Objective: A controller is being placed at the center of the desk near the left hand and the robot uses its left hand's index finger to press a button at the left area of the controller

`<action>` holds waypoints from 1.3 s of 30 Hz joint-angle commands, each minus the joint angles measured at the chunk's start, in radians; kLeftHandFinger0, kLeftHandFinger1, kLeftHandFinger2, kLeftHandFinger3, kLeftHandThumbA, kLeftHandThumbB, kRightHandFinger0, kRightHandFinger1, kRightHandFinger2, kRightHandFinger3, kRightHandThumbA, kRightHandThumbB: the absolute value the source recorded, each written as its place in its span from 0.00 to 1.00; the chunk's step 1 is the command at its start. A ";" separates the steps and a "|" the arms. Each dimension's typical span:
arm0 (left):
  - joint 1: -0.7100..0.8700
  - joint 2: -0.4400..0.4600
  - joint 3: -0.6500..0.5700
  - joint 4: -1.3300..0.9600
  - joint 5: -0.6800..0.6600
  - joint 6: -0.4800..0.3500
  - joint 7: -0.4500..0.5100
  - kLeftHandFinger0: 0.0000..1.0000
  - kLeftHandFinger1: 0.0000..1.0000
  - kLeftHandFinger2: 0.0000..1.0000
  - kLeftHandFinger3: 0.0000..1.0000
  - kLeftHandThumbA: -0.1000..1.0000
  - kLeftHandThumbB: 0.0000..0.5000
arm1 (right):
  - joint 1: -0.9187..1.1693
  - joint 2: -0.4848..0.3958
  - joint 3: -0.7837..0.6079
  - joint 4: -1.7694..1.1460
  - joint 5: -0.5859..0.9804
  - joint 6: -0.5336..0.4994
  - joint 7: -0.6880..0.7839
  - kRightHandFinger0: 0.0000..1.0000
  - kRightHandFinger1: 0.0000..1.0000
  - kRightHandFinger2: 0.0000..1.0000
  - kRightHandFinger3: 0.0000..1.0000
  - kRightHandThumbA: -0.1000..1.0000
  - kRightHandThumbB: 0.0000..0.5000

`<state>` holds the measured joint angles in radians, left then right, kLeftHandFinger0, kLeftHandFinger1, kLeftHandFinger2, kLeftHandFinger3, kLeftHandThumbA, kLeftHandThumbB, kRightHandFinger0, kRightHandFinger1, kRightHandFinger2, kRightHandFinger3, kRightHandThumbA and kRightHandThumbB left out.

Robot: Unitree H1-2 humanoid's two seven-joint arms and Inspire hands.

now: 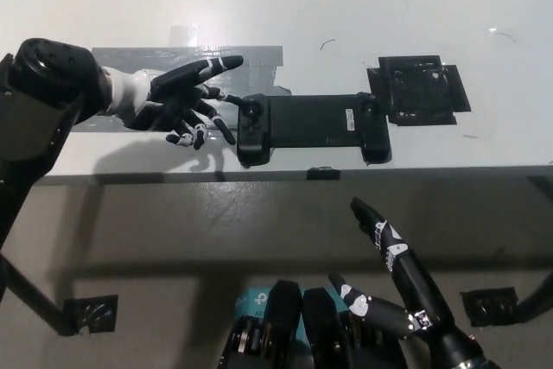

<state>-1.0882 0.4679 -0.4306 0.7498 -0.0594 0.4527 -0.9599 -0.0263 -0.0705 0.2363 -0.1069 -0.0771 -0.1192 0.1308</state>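
The controller (pixel 309 125) lies near the worktop's (pixel 346 6) front edge, about midway along. The left hand (pixel 177 101), fingers spread and holding nothing, touches one fingertip to its left end. The right hand (pixel 393 287) rests below the front edge, fingers apart.

Left hand (pixel 177 101) fingertip contact on controller (pixel 311 124) — too small to tell; right arm cut off below.

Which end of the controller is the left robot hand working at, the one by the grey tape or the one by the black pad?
The grey-tape end: the left robot hand has a fingertip at the controller there.
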 commanded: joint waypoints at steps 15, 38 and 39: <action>-0.038 0.002 -0.022 -0.001 0.048 0.017 -0.076 0.00 0.05 0.37 1.00 1.00 0.90 | -0.035 -0.003 -0.013 -0.052 -0.001 0.016 0.017 1.00 1.00 1.00 1.00 0.60 0.46; -0.023 0.003 0.017 -0.017 0.065 0.017 -0.056 0.00 0.09 0.38 1.00 1.00 0.93 | -0.042 -0.005 -0.002 -0.038 -0.013 0.012 0.028 1.00 1.00 1.00 1.00 0.54 0.50; -0.027 0.002 0.021 -0.012 0.062 0.017 -0.057 0.00 0.09 0.38 1.00 1.00 0.93 | -0.044 -0.002 -0.002 -0.036 -0.015 0.010 0.025 1.00 1.00 1.00 1.00 0.54 0.50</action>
<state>-1.0683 0.4660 -0.4315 0.7582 -0.0013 0.4530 -1.0068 -0.0525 -0.0768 0.2353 -0.1270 -0.0907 -0.0960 0.1470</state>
